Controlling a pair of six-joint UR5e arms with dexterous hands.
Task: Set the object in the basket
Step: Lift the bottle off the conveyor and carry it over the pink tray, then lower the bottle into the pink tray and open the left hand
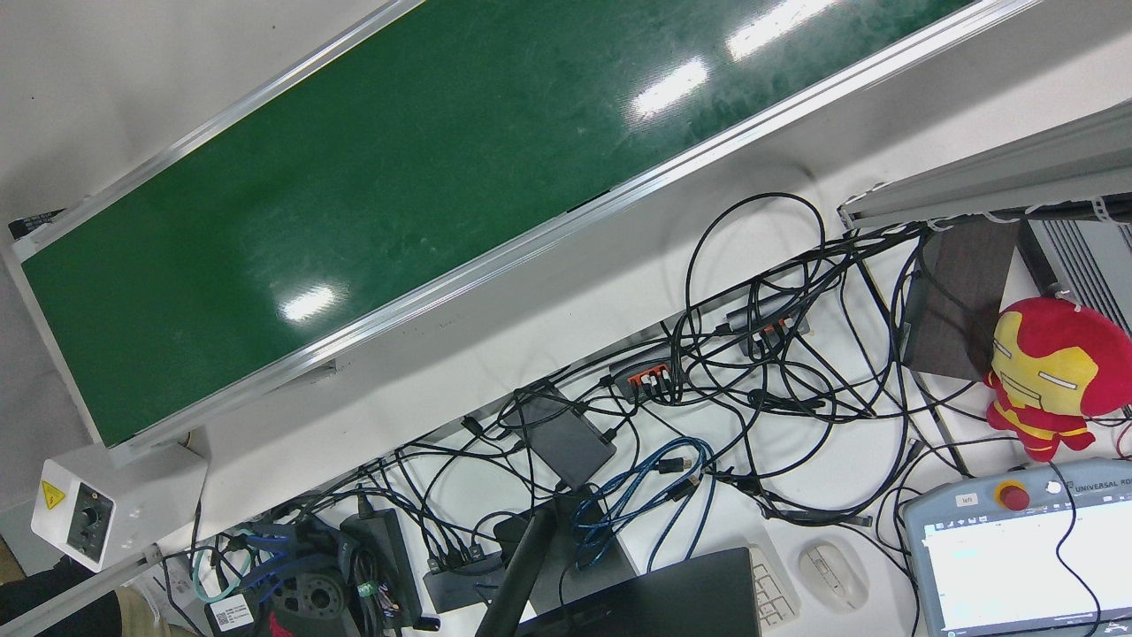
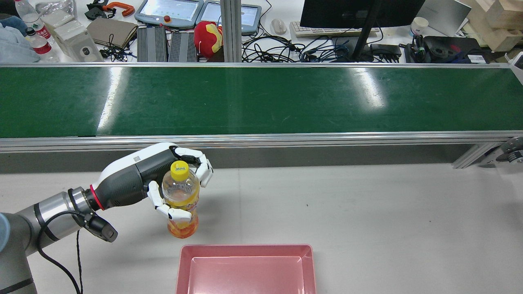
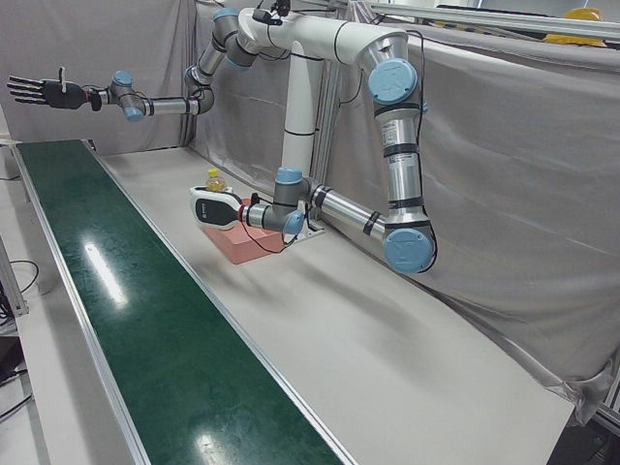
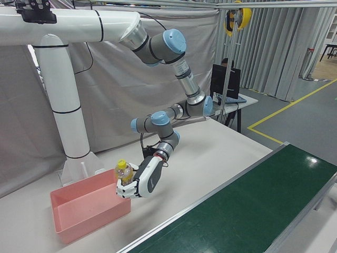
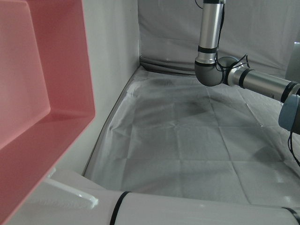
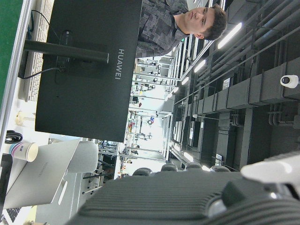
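Note:
A clear bottle (image 2: 184, 194) with a yellow cap and orange drink is held upright in my left hand (image 2: 151, 179), whose fingers wrap around its middle. It sits just beyond the far left corner of the pink basket (image 2: 245, 250), outside the rim. The right-front view shows the same hand (image 4: 142, 183), bottle (image 4: 122, 169) and basket (image 4: 79, 221). The basket wall also fills the left of the left hand view (image 5: 70, 131). My right hand (image 3: 41, 92) is raised high over the far end of the belt, fingers spread and empty.
The green conveyor belt (image 2: 261, 102) runs across beyond the grey table (image 2: 367, 212). Behind it is a desk with cables, a monitor and teach pendants (image 2: 169, 10). A white arm pedestal stands behind the basket.

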